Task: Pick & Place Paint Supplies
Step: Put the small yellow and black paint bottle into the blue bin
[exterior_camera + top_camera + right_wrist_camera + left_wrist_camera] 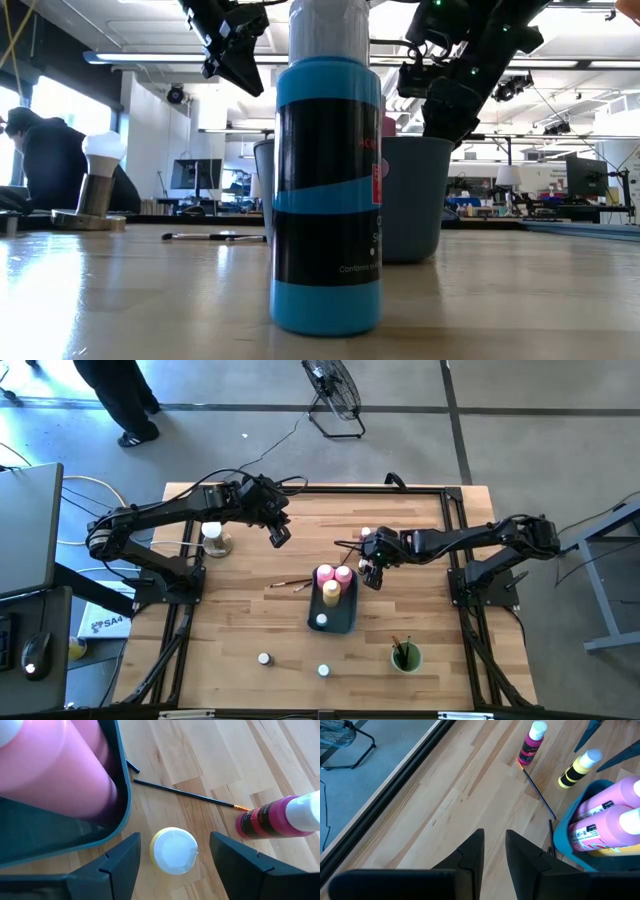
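My right gripper (172, 857), fingers apart, hangs over a yellow bottle (174, 850) beside the tray (120, 815); left gripper (494, 852) narrowly apart, empty.

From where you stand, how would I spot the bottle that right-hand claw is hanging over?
Find the blue-grey tray mid-table. Off its far corner, the right end effector hovers open over a small upright yellow bottle. Its magenta neighbour stands upright.
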